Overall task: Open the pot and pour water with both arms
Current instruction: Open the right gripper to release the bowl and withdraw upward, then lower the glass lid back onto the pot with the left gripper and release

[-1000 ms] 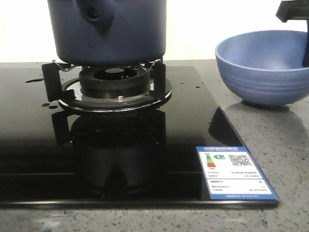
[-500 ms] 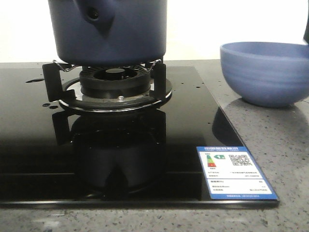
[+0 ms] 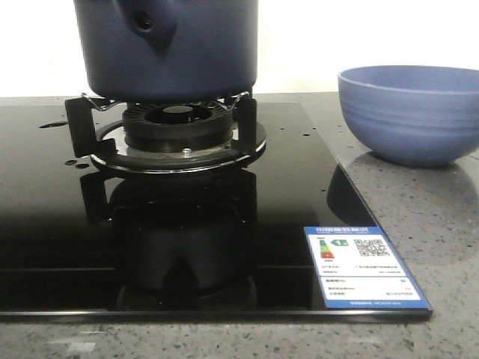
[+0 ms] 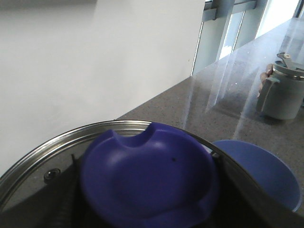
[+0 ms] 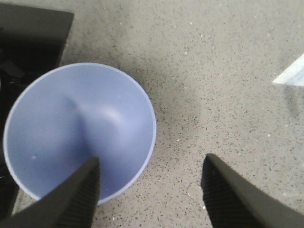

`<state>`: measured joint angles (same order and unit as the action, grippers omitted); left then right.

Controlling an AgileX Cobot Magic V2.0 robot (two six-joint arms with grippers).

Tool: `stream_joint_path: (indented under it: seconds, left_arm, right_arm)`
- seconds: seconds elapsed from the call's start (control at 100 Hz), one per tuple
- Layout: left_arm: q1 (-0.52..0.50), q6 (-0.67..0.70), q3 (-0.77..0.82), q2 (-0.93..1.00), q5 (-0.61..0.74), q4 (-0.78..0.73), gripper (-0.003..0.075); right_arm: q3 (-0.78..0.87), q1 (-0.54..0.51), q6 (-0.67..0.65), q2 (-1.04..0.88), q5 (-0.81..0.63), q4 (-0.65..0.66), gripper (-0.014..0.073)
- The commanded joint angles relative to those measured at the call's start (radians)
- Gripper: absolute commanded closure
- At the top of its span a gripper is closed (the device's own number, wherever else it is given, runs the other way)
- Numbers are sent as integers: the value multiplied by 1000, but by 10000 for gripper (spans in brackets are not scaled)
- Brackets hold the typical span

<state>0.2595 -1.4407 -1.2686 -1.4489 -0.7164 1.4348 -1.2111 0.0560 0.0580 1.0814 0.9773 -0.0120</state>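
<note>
The dark navy pot [image 3: 168,45] stands on the burner [image 3: 178,127], its stubby handle socket [image 3: 146,22] facing me; its top is cut off in the front view. In the left wrist view my left gripper [image 4: 147,190] is shut on the blue knob [image 4: 147,175] of the steel-rimmed glass lid [image 4: 47,147]. I cannot tell whether the lid rests on the pot. My right gripper [image 5: 149,190] is open and empty, one finger over the light blue bowl [image 5: 78,128] and the other over the counter. Neither gripper shows in the front view.
The light blue ribbed bowl [image 3: 408,112] stands upright on the grey counter, right of the black glass cooktop [image 3: 60,224]. An energy label [image 3: 363,265] sits at the cooktop's front right corner. A grey lidded jug [image 4: 282,92] stands farther along the counter, near a window.
The bowl went from tilted toward me to upright on the counter. My right gripper, seen at the upper right a second ago, has left the front view.
</note>
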Motion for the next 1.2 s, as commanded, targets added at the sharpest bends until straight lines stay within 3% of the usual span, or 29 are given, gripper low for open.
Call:
stream_joint_path:
  seconds: [0.0,1.19]
  left_arm:
    - [15,-32,-39,13,9,74,365]
    - [15,-49,-39,-31,-64,-61,365]
  right_arm:
    - [-25,-6,9,-38,-44,1,174]
    - [-25,-6,12,-48,-28,1,174]
